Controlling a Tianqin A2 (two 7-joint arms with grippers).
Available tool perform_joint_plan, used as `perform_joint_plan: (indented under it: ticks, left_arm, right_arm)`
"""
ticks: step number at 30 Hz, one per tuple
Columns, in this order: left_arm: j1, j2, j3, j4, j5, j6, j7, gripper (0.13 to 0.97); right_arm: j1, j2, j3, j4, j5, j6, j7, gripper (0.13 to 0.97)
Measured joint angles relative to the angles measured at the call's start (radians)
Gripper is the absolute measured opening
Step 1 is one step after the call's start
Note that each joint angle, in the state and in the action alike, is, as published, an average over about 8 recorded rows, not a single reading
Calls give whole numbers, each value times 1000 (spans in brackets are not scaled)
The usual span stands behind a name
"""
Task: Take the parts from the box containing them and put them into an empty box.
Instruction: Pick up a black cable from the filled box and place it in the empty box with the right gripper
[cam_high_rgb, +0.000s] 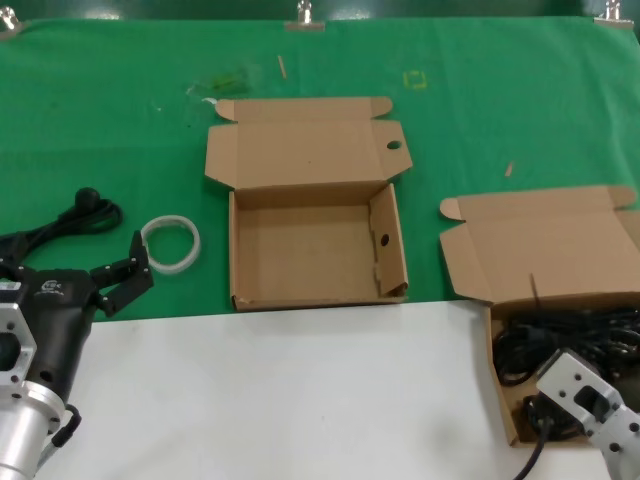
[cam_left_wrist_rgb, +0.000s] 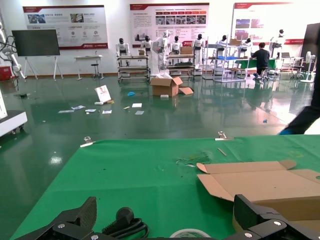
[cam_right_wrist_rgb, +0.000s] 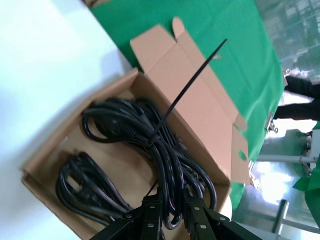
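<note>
Overhead, head view: the empty box lies open mid-table; the box containing them sits at the right, the right gripper reaching inside.
Left wrist view: left gripper spread wide, holding nothing, near the white ring.
Right wrist view: right gripper fingers pinched around a cord bundle inside its box.

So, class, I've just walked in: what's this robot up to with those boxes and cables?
The right gripper is down in the cardboard box on the robot's right, closing around a bundle of black power cords; a second bundle lies beside it. The empty box sits open mid-table with nothing inside. The left gripper waits open beside a white tubing ring and another black cord.
</note>
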Motion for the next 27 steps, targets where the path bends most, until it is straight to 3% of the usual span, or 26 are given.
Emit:
perform_joint_plan:
  ticks: [9, 22, 27]
  left_arm:
    - [0, 0, 0, 0, 0, 0, 0, 966]
    - [0, 0, 0, 0, 0, 0, 0, 966]
    - [0, 0, 0, 0, 0, 0, 0, 966]
  right_arm:
    - [38, 46, -125, 21, -79, 66, 162, 199]
    - [50, 49, -218, 23, -450, 180, 282, 193]
    - [53, 49, -241, 23, -542, 186, 313, 192]
